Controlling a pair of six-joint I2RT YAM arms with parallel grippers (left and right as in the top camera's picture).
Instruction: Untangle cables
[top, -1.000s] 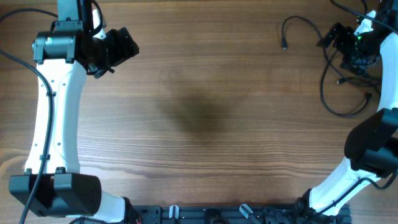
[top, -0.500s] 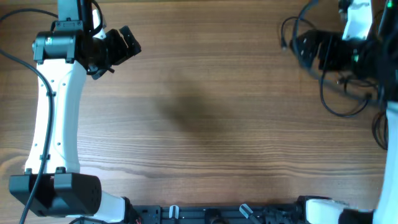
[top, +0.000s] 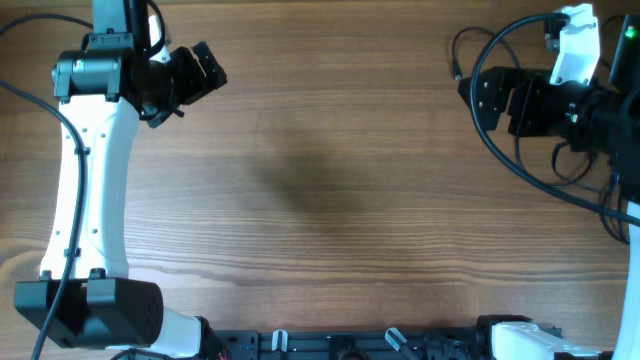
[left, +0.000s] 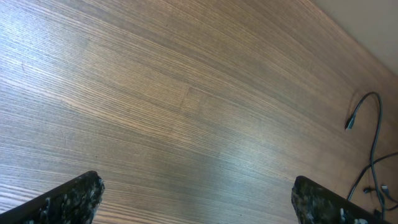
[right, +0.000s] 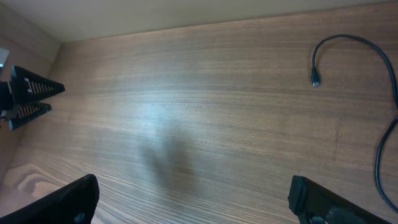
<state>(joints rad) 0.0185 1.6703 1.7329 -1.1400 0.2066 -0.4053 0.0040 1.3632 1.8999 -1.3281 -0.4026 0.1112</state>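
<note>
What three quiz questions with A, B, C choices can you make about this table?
1. Where are the cables on the table, seen from above? A top right; B middle; C bottom left.
2. What colour are they? A red; B black; C white.
3. How is the left claw? A open and empty; B shut on a cable; C shut on a plug.
Answers: 1 A, they curl in the top right corner. 2 B, every strand is black. 3 A, its fingers stand wide apart with only bare table between them.
</note>
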